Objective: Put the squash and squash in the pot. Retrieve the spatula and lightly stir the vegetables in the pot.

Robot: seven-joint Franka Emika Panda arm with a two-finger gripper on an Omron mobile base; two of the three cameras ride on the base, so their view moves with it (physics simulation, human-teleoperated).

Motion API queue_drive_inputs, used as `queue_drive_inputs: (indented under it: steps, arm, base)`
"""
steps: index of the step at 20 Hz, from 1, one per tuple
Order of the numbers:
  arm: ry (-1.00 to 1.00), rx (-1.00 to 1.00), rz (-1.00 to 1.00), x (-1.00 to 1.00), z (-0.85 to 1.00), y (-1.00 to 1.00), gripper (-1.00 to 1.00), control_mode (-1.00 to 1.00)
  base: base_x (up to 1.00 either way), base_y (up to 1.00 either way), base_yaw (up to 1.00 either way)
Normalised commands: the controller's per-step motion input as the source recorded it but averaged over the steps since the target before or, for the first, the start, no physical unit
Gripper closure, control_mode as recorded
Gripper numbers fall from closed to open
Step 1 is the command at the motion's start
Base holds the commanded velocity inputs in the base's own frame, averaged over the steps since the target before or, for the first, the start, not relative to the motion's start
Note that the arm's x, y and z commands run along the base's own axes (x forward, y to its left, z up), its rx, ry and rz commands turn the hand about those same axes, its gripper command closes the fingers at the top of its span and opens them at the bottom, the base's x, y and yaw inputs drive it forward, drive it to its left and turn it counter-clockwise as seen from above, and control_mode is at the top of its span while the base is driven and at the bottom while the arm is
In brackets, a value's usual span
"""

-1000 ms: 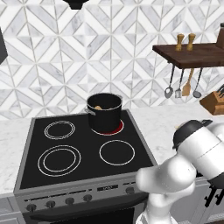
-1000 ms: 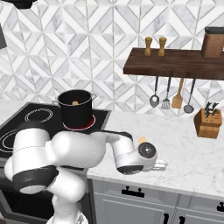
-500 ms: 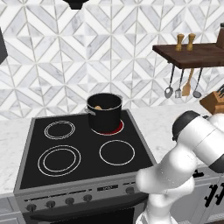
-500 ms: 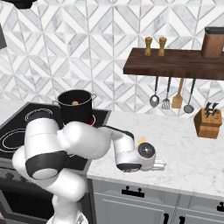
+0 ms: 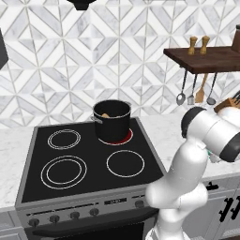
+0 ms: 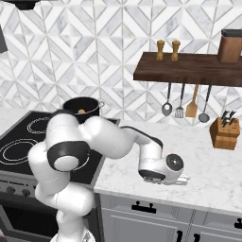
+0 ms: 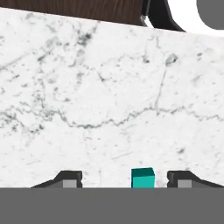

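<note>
Squash looks done: something tan sits inside the pot (image 5: pixel 111 120) on the far right burner. Now it's the spatula (image 7: pixel 142 178), lying on the marble bench (image 7: pixel 109 109) between the gripper (image 7: pixel 124 179) fingers, which are apart, not clamped yet. Grab and stirring remain.

Saw only the teal end of the spatula (image 7: pixel 142 178) between the fingertips (image 7: pixel 70 179); rest cut off. Squash in the pot (image 5: pixel 111 120) mostly hidden by rim.

Pot (image 5: pixel 111 121) on stove (image 5: pixel 89 161); spatula (image 7: pixel 143 178) on counter (image 7: pixel 109 109).
</note>
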Motion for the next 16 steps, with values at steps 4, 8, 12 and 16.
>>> queue_drive_inputs:
  steps: [4, 8, 12, 16]
  arm:
    - [0.0, 0.0, 0.0, 0.04, -0.38, 0.05, -1.0, -1.0]
    - [-0.01, -0.03, 0.0, 0.0, -0.4, 0.53, -1.0, -1.0]
    - [0.0, -0.01, 0.0, 0.21, -0.18, 0.46, -1.0, -1.0]
    - [0.0, -0.04, 0.0, 0.23, -0.38, 0.58, 1.0, -1.0]
  base:
    - [0.0, 0.0, 0.0]
    - [0.0, 0.0, 0.0]
    - [0.0, 0.0, 0.0]
    - [0.0, 0.0, 0.0]
